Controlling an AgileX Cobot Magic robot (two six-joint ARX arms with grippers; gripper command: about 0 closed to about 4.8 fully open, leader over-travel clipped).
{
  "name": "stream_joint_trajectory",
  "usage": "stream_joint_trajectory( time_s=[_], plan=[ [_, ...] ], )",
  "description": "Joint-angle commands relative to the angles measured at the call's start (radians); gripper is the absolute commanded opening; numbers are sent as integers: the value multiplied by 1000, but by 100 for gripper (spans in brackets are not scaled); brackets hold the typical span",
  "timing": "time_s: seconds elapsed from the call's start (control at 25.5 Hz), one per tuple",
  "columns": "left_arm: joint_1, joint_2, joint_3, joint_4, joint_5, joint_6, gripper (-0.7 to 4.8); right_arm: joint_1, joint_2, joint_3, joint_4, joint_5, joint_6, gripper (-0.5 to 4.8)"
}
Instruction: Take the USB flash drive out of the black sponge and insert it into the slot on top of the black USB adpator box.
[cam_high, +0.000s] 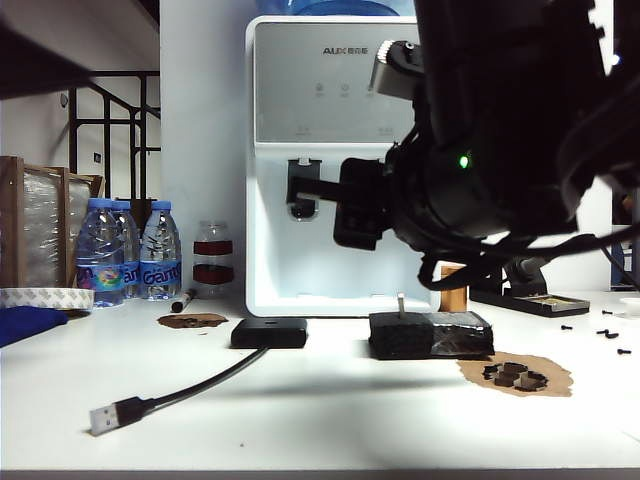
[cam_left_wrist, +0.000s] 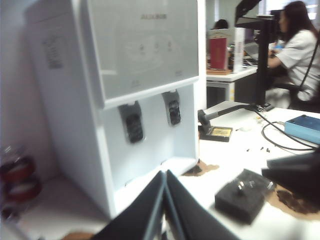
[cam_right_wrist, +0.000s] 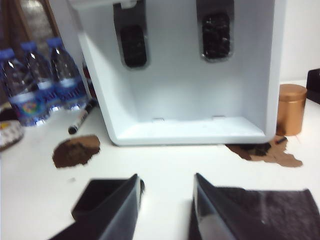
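Tiny silver metal USB flash drive (cam_high: 401, 303) stood upright in black foam sponge (cam_high: 430, 336): light, slick, so pinch its exposed top. Right gripper (cam_right_wrist: 165, 210) hung parted and empty above the table; left gripper (cam_left_wrist: 165, 200) pressed closed, empty.

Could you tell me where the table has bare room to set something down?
Bare white tabletop runs along the front, between the black cable with silver plug and the brown scrap patch. A narrower strip separates the flat black adaptor box from the taped black foam sponge. Bottles crowd the back left.
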Motion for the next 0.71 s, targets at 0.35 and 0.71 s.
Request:
stream_joint_trajectory(
  time_s=[0.35,0.71],
  plan=[
    [-85,750,550,79,196,33,-5,-61,156,60,191,-71,-115,179],
    [-141,917,607,72,268,135,-5,-116,167,70,232,-56,-161,180]
  ],
)
